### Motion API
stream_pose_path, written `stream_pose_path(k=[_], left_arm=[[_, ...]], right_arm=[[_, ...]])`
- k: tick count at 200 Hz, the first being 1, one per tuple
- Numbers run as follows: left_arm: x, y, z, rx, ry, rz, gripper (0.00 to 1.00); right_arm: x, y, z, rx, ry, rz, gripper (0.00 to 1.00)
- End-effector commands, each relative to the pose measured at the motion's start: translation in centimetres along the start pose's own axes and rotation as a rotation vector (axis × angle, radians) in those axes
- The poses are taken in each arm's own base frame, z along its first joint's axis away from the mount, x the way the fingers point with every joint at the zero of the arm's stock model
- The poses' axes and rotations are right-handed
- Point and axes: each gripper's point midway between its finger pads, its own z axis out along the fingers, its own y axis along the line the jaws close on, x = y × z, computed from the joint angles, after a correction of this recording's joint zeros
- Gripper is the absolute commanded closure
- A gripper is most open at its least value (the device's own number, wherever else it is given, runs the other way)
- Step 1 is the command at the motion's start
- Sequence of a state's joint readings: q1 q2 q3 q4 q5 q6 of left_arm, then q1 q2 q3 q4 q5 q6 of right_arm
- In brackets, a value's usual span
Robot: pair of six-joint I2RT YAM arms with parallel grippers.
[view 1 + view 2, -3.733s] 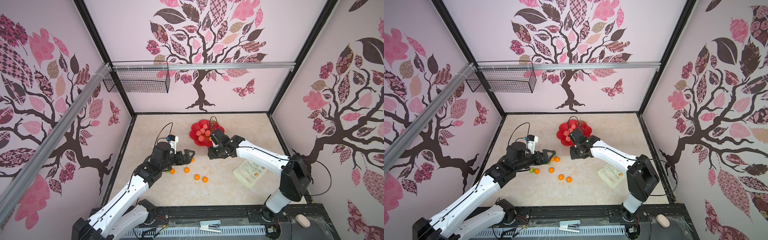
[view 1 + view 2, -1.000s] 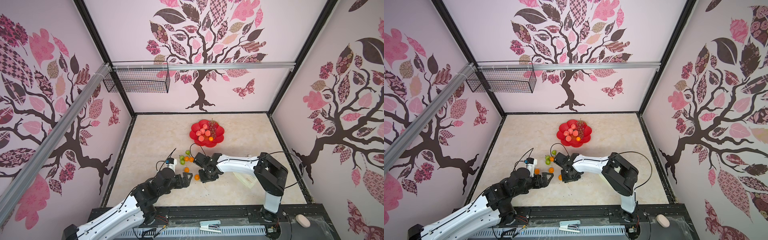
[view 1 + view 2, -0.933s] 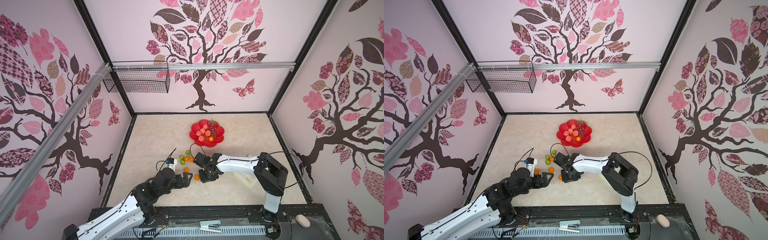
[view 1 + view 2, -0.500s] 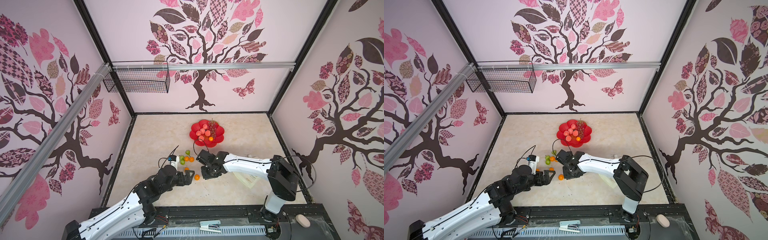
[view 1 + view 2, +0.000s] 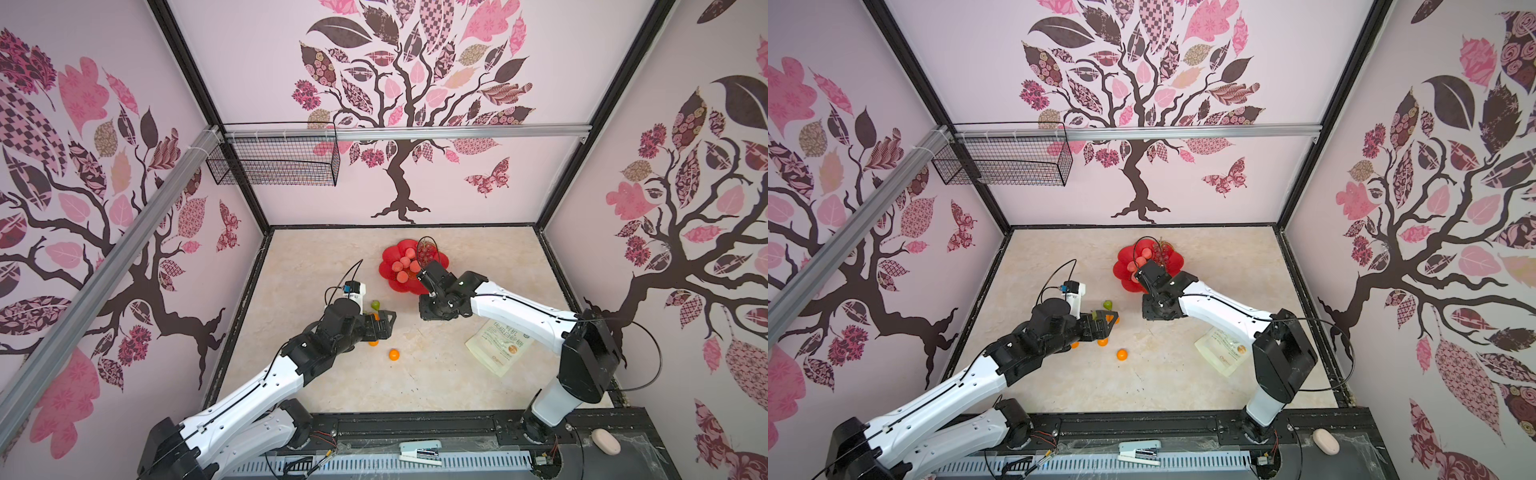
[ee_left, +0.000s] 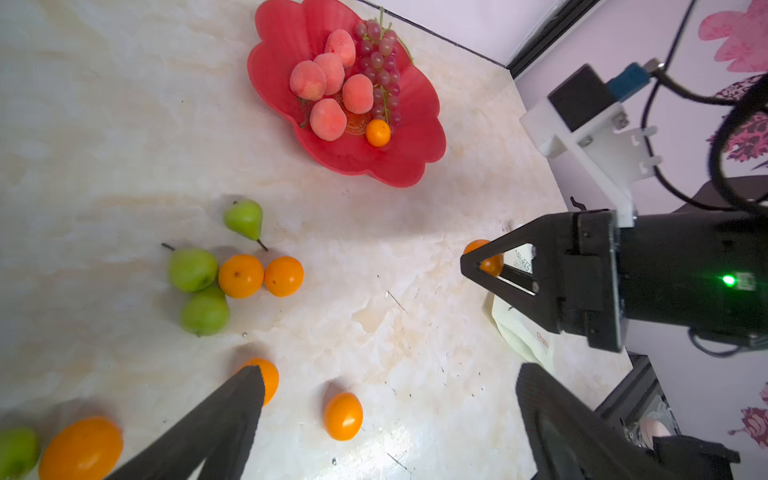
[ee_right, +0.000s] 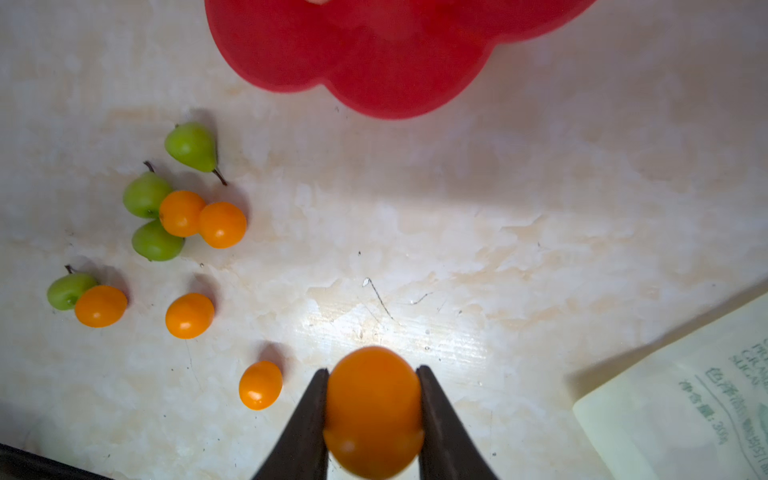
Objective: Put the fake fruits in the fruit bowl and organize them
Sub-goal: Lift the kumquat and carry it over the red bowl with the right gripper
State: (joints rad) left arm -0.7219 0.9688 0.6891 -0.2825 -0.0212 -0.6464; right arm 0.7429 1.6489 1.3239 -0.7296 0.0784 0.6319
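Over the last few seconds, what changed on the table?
The right tool closed on an orange from the table and lifted it back toward the fruit bowl. The left tool edged forward over the loose fruits, open. Peaches, grapes and pouch stayed put.

The right gripper [image 7: 372, 371] has lifted off the table and moved toward 1 o'clock, nearer the bowl [image 7: 374, 75], now clamping an orange [image 7: 372, 415]. The left gripper [image 5: 384, 323] has advanced toward 12 o'clock.
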Motion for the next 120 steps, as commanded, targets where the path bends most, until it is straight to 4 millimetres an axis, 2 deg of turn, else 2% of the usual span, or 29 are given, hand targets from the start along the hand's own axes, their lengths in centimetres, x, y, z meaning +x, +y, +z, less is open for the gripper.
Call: stream_pose_path(k=[1, 30, 61, 81, 120], left_arm=[[-3.4, -2.9, 0.1, 0.077, -0.050, 0.073, 0.01], [-4.6, -4.1, 2.1, 0.086, -0.017, 0.128, 0.01], [-5.7, -4.5, 4.2, 0.087, 0.004, 0.146, 0.01], [-6.5, -4.1, 5.3, 0.090, 0.003, 0.121, 0.02], [-8.4, -1.5, 7.2, 0.067, 0.010, 0.028, 0.01]], right_arm=[[-2.0, -0.5, -0.1, 0.018, -0.012, -0.018, 0.67], [-4.2, -0.8, 0.7, 0.029, -0.014, -0.015, 0.68], [-6.5, -0.9, 1.8, 0.028, -0.021, 0.002, 0.68], [-7.8, -0.7, 2.6, 0.029, -0.022, 0.003, 0.68], [-9.3, 0.3, 4.7, 0.026, -0.001, -0.002, 0.68]])
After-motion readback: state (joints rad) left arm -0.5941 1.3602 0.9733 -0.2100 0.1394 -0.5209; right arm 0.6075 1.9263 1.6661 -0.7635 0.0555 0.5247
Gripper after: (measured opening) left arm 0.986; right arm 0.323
